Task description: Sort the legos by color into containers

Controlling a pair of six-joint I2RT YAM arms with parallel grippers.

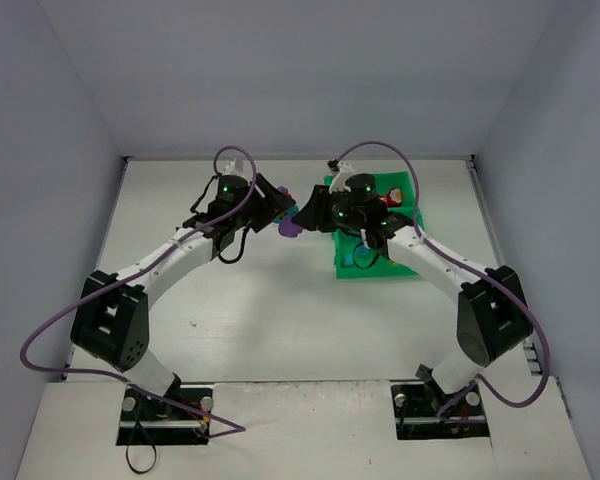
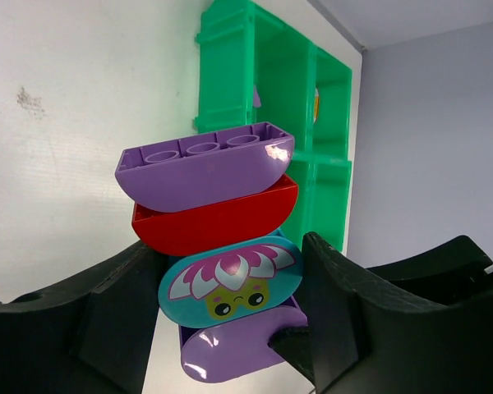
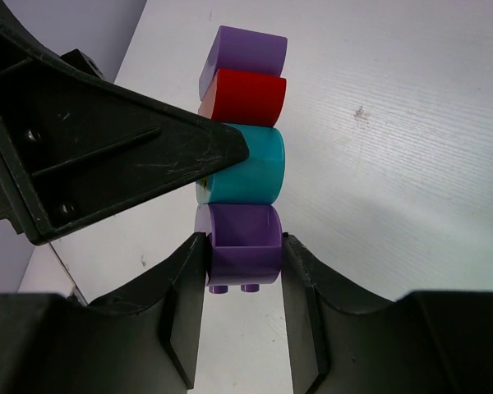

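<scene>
A stack of four joined legos hangs between my two grippers, left of the green tray point(image 1: 348, 268). From one end it is a purple brick point(image 2: 204, 168), a red brick point(image 2: 214, 217), a teal brick with a face sticker point(image 2: 230, 283) and a second purple brick point(image 2: 222, 357). My left gripper point(image 2: 230, 287) is shut on the teal brick point(image 3: 245, 172). My right gripper point(image 3: 242, 263) is shut on the end purple brick point(image 3: 242, 246). Both grippers meet in the top view, left point(image 1: 278, 212) and right point(image 1: 315, 212).
The tray's compartments point(image 2: 230, 82) lie just beyond the stack. A red lego point(image 1: 390, 196) sits in a far compartment and a teal one point(image 1: 360, 258) in a near one. The right arm partly hides the tray.
</scene>
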